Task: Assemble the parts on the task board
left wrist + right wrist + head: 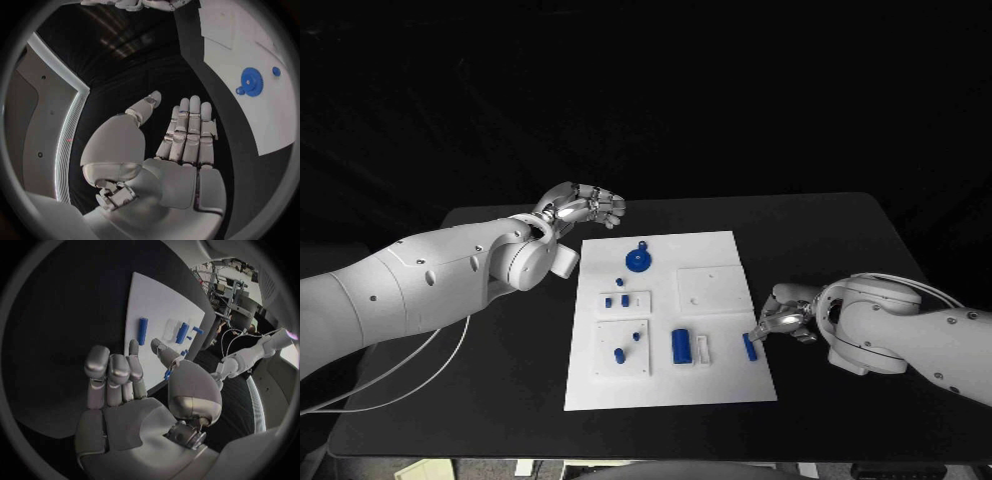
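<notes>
A black surface (848,225) carries the white task board (711,385), which lies flat near its middle, long side running from near to far. A pale cable (408,375) trails across the surface's left near part. Black surface borders the board on all four sides.

No text, label, brand, number or sign can be read anywhere.

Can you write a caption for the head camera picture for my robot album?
Right hand reaches for a small blue part at the white board's edge; left hand waits open.
</notes>
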{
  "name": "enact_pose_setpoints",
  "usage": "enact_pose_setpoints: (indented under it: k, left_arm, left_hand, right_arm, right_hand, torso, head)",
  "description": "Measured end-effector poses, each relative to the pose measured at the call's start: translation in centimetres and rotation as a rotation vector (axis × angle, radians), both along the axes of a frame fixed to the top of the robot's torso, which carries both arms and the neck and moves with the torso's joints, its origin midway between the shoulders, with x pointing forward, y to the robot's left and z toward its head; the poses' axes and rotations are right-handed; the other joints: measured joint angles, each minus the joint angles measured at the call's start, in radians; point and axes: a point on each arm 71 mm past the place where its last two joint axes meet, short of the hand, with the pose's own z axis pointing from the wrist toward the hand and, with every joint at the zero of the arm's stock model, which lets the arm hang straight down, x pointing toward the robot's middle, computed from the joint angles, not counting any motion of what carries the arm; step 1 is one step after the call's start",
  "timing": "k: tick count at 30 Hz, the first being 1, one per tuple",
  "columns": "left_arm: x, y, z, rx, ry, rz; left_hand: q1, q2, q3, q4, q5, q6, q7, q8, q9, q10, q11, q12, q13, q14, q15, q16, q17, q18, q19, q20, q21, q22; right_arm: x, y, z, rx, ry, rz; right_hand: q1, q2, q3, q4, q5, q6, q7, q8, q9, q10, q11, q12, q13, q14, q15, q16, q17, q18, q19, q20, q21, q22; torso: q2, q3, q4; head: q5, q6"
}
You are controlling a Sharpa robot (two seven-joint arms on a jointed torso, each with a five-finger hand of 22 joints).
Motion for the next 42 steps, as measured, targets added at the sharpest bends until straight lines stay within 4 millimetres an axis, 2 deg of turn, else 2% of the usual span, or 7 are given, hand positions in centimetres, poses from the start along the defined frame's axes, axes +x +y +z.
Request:
enact_pose_setpoints:
  k: [18, 23, 29, 30, 33, 37, 42]
  left_arm:
    - [0.0, -0.1, -0.1, 0.002, 0.006, -0.003]
    - [0.0, 0.0, -0.1, 0.002, 0.008, -0.002]
    - [0.0, 0.1, -0.1, 0.003, 0.009, -0.001]
    - [0.0, 0.1, -0.1, 0.003, 0.009, -0.001]
    - [0.0, 0.1, -0.1, 0.003, 0.011, -0.002]
    - [0.0, 0.0, -0.1, 0.003, 0.013, -0.006]
    - [0.0, 0.1, -0.1, 0.003, 0.016, -0.008]
  left_hand:
    - [0.000, 0.000, 0.000, 0.000, 0.000, 0.000, 0.000, 0.000, 0.000, 0.000, 0.000, 0.000, 0.000, 0.000, 0.000, -0.004, 0.002, -0.001, 0.000, 0.000, -0.004, 0.001]
    - [0.000, 0.000, 0.000, 0.000, 0.000, 0.000, 0.000, 0.000, 0.000, 0.000, 0.000, 0.000, 0.000, 0.000, 0.000, -0.004, 0.003, -0.001, 0.000, 0.000, -0.004, 0.001]
    - [0.000, 0.000, 0.000, 0.000, 0.000, 0.000, 0.000, 0.004, 0.000, 0.000, 0.000, 0.000, 0.000, 0.000, 0.000, -0.004, 0.003, -0.001, 0.000, 0.000, -0.004, 0.002]
    - [0.000, 0.000, 0.000, 0.000, 0.000, 0.000, 0.000, 0.004, 0.000, 0.000, 0.000, 0.000, 0.000, 0.000, 0.000, -0.004, 0.004, -0.001, 0.000, 0.000, -0.004, 0.002]
    - [0.000, 0.000, 0.000, 0.000, 0.000, 0.000, 0.000, 0.004, 0.000, 0.000, 0.000, 0.000, 0.000, 0.000, 0.000, -0.004, 0.004, -0.001, 0.000, 0.000, -0.004, 0.002]
    - [0.000, 0.000, 0.000, 0.000, 0.000, 0.000, 0.000, 0.004, 0.000, -0.004, -0.004, 0.000, 0.000, -0.004, 0.004, -0.008, 0.006, -0.007, 0.000, 0.000, -0.004, 0.003]
    - [0.000, 0.000, 0.000, 0.000, 0.000, 0.000, 0.000, 0.004, -0.001, -0.004, -0.004, 0.000, -0.001, -0.004, 0.004, -0.008, 0.005, 0.003, 0.000, 0.000, -0.004, 0.003]
  right_arm:
    - [-0.2, 2.1, -2.0, -0.061, -0.010, 0.061]
    - [-0.3, 2.7, -2.3, -0.092, -0.037, 0.093]
    - [-0.4, 4.0, -2.5, -0.139, -0.088, 0.150]
    - [-0.4, 4.6, -2.6, -0.149, -0.100, 0.171]
    - [-0.7, 5.8, -2.8, -0.185, -0.138, 0.222]
    - [-0.8, 6.2, -2.9, -0.212, -0.164, 0.246]
    - [-0.8, 6.4, -2.9, -0.225, -0.171, 0.258]
  right_hand:
    - [-0.007, -0.024, 0.016, 0.043, 0.000, 0.014, -0.004, 0.021, 0.032, -0.007, -0.008, -0.019, -0.016, 0.000, 0.000, 0.000, 0.000, 0.000, -0.003, 0.003, 0.000, 0.001]
    - [0.000, -0.030, 0.022, 0.049, 0.000, 0.011, -0.007, 0.021, 0.191, -0.007, -0.008, -0.019, -0.016, 0.000, 0.000, 0.000, 0.000, 0.000, -0.003, 0.003, 0.004, 0.001]
    - [0.006, -0.036, 0.031, 0.058, 0.000, 0.012, -0.008, 0.023, 0.222, -0.007, -0.008, -0.023, -0.018, 0.001, -0.005, 0.000, 0.000, -0.002, -0.003, 0.003, 0.004, 0.001]
    - [0.010, -0.041, 0.032, 0.057, 0.000, 0.012, -0.008, 0.023, 0.253, -0.007, -0.008, -0.023, -0.018, 0.001, -0.005, 0.000, 0.000, -0.003, -0.003, 0.004, 0.004, 0.001]
    - [0.033, -0.063, 0.063, 0.059, 0.000, 0.016, -0.010, 0.024, 0.285, -0.005, -0.007, -0.023, -0.019, 0.001, -0.005, 0.000, 0.000, -0.004, -0.003, 0.004, 0.004, 0.001]
    - [0.035, -0.066, 0.068, 0.064, 0.000, 0.017, -0.010, 0.065, 0.284, -0.006, -0.007, -0.027, -0.022, 0.001, -0.005, 0.000, 0.000, -0.005, -0.005, 0.005, 0.004, 0.000]
    - [0.035, -0.066, 0.071, 0.065, -0.003, 0.013, -0.013, 0.065, 0.284, -0.009, -0.011, -0.027, -0.022, 0.000, -0.005, 0.000, 0.000, -0.005, -0.005, 0.005, 0.004, 0.000]
  torso:
    - [0.001, -0.0022, 0.0019]
    - [0.001, -0.0018, 0.0019]
    - [0.000, -0.0012, 0.0011]
    - [0.000, -0.0012, 0.0007]
    - [0.000, -0.0005, 0.0005]
    - [0.000, -0.0005, 0.0011]
    - [0.000, -0.0005, 0.0009]
  head:
    - [0.002, -0.007]
    - [0.004, -0.011]
    - [0.006, -0.014]
    - [0.006, -0.014]
    - [0.007, -0.015]
    - [0.008, -0.016]
    - [0.006, -0.019]
